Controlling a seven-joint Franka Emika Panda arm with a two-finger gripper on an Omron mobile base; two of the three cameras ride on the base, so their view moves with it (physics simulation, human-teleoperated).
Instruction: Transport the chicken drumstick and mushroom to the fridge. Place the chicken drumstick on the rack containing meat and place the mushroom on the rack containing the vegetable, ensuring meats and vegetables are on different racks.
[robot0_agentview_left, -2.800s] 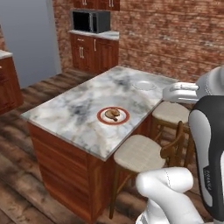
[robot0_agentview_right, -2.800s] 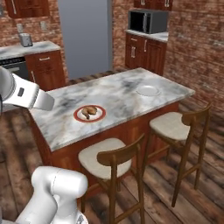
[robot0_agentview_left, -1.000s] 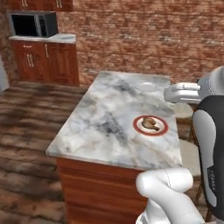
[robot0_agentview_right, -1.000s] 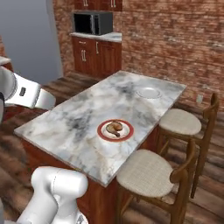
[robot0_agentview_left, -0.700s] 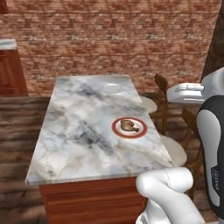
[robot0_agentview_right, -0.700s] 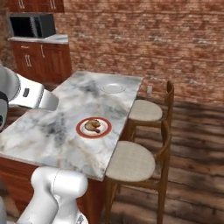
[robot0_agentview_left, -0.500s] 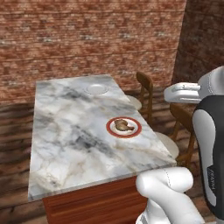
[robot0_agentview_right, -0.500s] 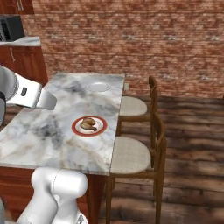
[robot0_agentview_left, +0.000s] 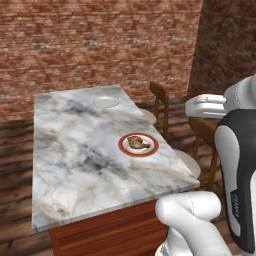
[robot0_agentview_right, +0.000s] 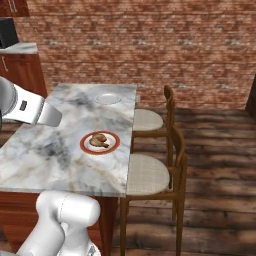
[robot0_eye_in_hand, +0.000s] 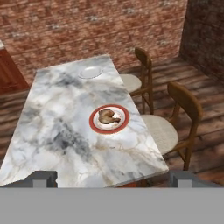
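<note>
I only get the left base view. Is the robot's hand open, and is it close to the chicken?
Observer: In the hand view the gripper is open and holds nothing. The chicken drumstick lies on its plate, well ahead of the tips.
Operator: What's past the table's left side?
Observer: The right base view shows a wooden cabinet with a black appliance on top.
Operator: The arm hides a chair in mine!
Observer: The right base view shows the nearer chair whole, pale seat tucked against the table, beside the farther chair.
</note>
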